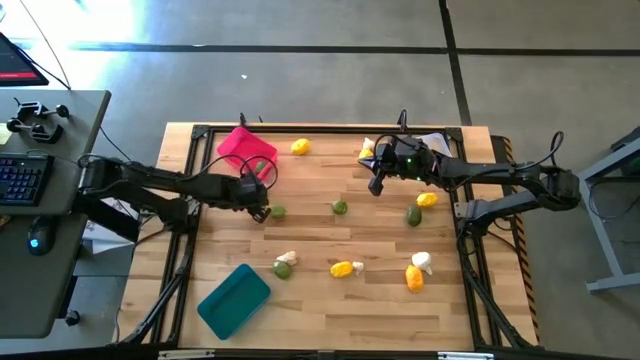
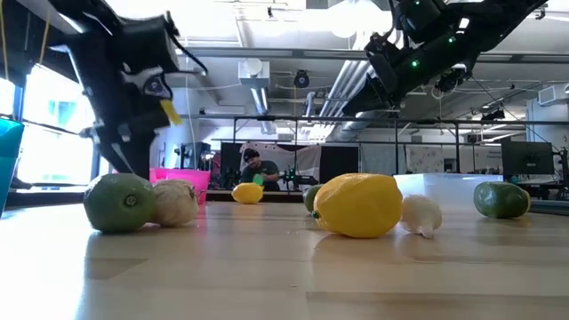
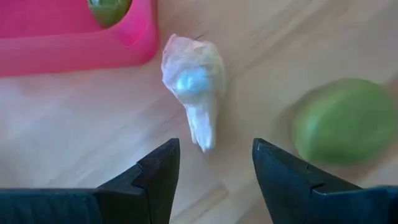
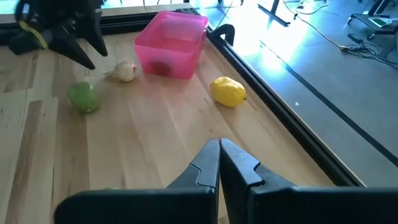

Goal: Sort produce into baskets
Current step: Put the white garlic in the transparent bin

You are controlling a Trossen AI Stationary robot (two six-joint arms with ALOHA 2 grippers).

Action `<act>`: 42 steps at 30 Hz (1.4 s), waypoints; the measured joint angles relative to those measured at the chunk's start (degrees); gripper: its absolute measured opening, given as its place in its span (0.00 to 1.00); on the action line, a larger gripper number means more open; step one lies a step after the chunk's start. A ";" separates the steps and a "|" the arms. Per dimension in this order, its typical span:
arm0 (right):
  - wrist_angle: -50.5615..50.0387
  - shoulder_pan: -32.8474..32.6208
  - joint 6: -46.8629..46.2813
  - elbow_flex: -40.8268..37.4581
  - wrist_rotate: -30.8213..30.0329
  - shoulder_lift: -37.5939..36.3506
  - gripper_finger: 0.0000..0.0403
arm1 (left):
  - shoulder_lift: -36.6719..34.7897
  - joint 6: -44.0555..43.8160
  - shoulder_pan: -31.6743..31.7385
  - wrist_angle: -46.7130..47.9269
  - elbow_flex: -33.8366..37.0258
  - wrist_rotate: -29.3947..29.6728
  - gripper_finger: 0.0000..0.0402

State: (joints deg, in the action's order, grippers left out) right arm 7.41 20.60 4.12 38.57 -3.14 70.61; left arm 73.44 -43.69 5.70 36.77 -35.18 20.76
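My left gripper [image 1: 260,207] is open just above the table, near the pink basket [image 1: 245,150]. A white garlic bulb [image 3: 193,78] lies on the wood just ahead of its fingertips, untouched, with a green fruit [image 3: 345,118] beside it. One green fruit [image 3: 109,9] lies inside the pink basket. My right gripper [image 4: 219,155] is shut and empty, held above the table's far middle [image 1: 378,185]. Its wrist view shows the garlic [image 4: 124,70], the green fruit [image 4: 83,98] and a lemon [image 4: 228,91] by the far edge.
The teal basket [image 1: 233,300] sits at the near left. The whitish basket [image 1: 425,143] is at the far right, behind my right arm. Loose produce lies across the table: lemons, green fruits [image 1: 340,207] [image 1: 414,214], garlic [image 1: 422,261] bulbs and an orange piece [image 1: 414,277].
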 joint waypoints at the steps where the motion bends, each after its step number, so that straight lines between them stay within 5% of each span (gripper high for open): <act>1: 0.02 0.00 0.03 0.00 -0.01 0.00 0.00 | 1.17 0.36 0.51 -0.40 0.00 -0.15 0.48; 14: 0.14 0.00 1.05 0.00 -0.02 0.00 0.00 | 8.03 1.39 5.03 -2.82 -0.02 1.71 0.40; 25: 0.14 0.00 1.07 0.00 -0.03 0.00 0.00 | 8.00 8.11 5.15 -2.79 -0.02 0.98 0.03; 35: 0.21 -0.77 -0.12 0.00 0.81 0.00 0.00 | -0.56 11.23 2.17 -5.10 -0.02 -6.95 0.00; 42: 2.20 -4.43 -0.22 0.00 3.26 0.00 0.12 | -6.81 15.84 1.70 -22.67 -0.02 -14.76 0.00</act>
State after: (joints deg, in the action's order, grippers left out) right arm 9.61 16.17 3.90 38.57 0.12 70.61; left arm 66.63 -27.84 7.40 14.10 -35.20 6.00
